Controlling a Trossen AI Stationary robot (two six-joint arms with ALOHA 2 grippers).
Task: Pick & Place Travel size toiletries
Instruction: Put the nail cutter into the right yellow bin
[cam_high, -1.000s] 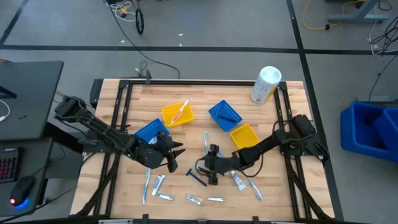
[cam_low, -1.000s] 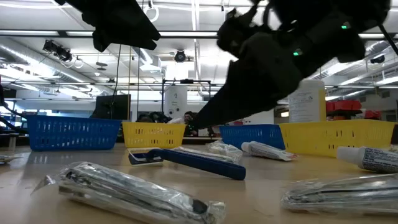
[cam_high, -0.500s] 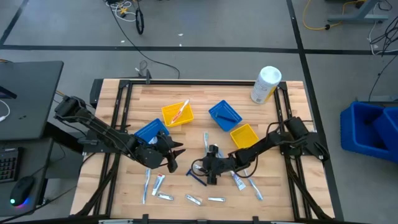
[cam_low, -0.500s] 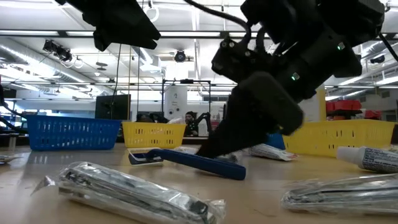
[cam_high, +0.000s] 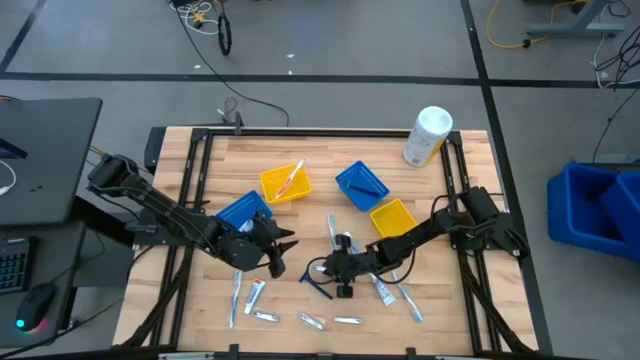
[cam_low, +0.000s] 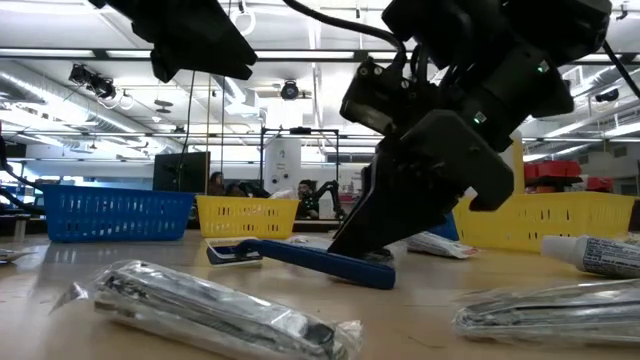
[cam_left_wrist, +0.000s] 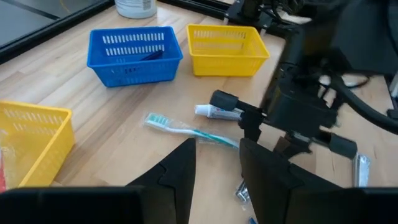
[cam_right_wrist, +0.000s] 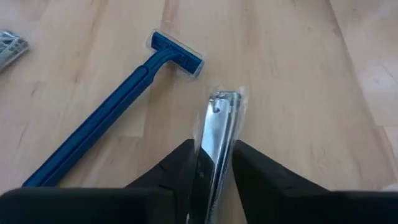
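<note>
From the high view I had the right end effector low over the bench, beside the dark blue razor; the left end effector, its fingers apart, waited by a blue bin. Loose toothpaste tubes lay near the bench's front edge.

At bench level the razor lay flat, light and stiff, I judged.

The left wrist view showed a toothbrush lying free.

The right wrist view showed the fingers closing on a film-wrapped metal nail clipper: hard, slick, best pinched mid-body. The wooden bench looked smooth; the room behind was an open workshop.
</note>
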